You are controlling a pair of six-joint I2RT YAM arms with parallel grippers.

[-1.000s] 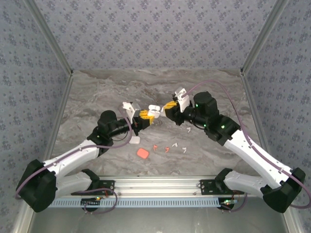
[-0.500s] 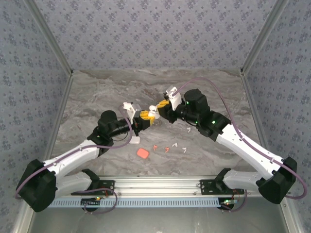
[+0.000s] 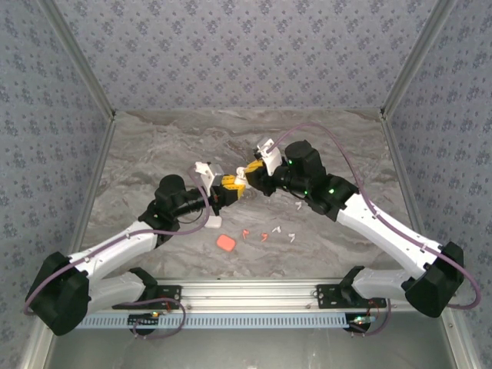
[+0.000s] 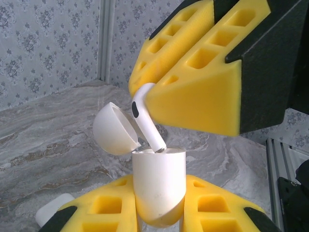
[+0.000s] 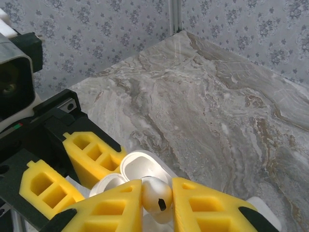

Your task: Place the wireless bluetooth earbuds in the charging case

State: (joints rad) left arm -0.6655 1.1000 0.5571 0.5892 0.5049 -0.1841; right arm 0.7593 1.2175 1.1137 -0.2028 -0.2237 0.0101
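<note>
Marbled tabletop below, we see our left gripper clamped on the open charging case and right gripper pinching a white earbud, stem at the slot mouth; a tilted stem could jam or slip out.

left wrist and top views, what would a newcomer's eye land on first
The white earbud, pinched in the right gripper, its stem poking into the open white charging case held upright by the left gripper. From above, loose earbuds and an orange case lie on the marble table nearby.
</note>
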